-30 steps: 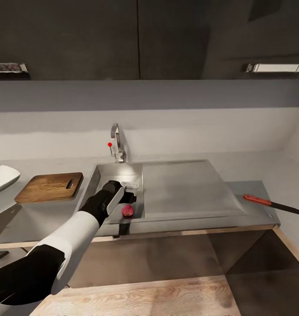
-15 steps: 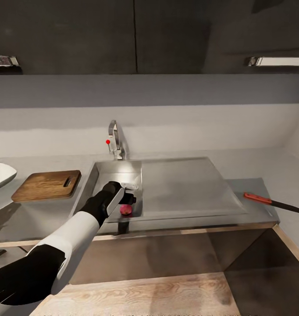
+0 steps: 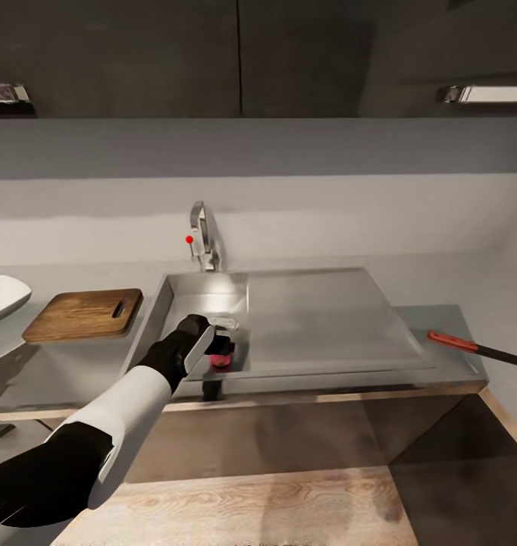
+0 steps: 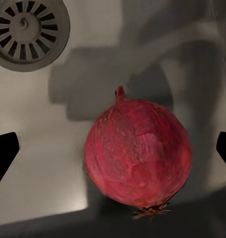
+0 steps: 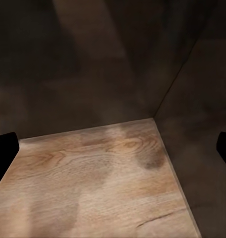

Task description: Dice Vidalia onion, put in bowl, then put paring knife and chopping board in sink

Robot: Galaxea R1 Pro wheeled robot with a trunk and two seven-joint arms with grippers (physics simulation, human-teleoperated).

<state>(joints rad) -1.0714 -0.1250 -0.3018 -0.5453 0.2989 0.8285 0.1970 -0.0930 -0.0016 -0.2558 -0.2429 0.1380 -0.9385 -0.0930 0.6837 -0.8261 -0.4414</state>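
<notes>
The reddish Vidalia onion [image 3: 222, 359] lies in the sink [image 3: 161, 307] near the basin's front wall. My left gripper [image 3: 224, 346] hangs right over it and partly hides it. In the left wrist view the onion [image 4: 137, 158] sits between the open gripper [image 4: 114, 151], whose dark fingertips [image 4: 3, 154] stand wide on either side without touching it. The drain [image 4: 28, 30] lies beyond. The chopping board [image 3: 84, 313] and the white bowl [image 3: 1, 296] rest on the countertop [image 3: 440, 322] left of the sink. The paring knife [image 3: 478, 347] lies at the right end. My right gripper [image 5: 113, 148] is open over the floor.
The chrome faucet [image 3: 203, 243] stands behind the basin, and the flat drainboard [image 3: 319, 318] stretches to its right. Dark wall cabinets [image 3: 236, 61] hang above. Below the right gripper are a wooden floor [image 5: 98, 183] and dark cabinet fronts [image 5: 93, 59].
The left gripper has come down closer onto the onion, which it now partly covers. The head camera has shifted a little, so the whole picture has moved.
</notes>
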